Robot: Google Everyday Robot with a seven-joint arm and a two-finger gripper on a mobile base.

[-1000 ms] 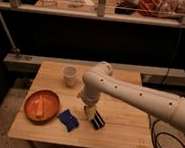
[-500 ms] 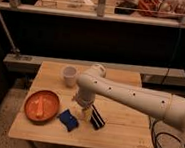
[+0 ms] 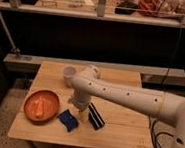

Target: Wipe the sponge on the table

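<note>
While gripper fingers (image 3: pixel 82 111) hang spread higher up, the bright-blue sponge (image 3: pixel 68 119) rests on the table (image 3: pixel 126 128).

White arm (image 3: pixel 129 95) reaches in from right, elbow bent, wrist pointing down. Claw (image 3: pixel 79 111) hangs low, left of centre, near side, fingers spread apart, nothing gripped.

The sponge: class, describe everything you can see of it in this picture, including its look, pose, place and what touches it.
The sponge is a small, bright-blue, roughly rectangular block that looks soft. It lies flat and skewed on the table near the front edge, between the orange plate and the black striped bar, seemingly apart from both. The gripper hangs above the gap between the sponge and the black bar, not touching the sponge.
</note>
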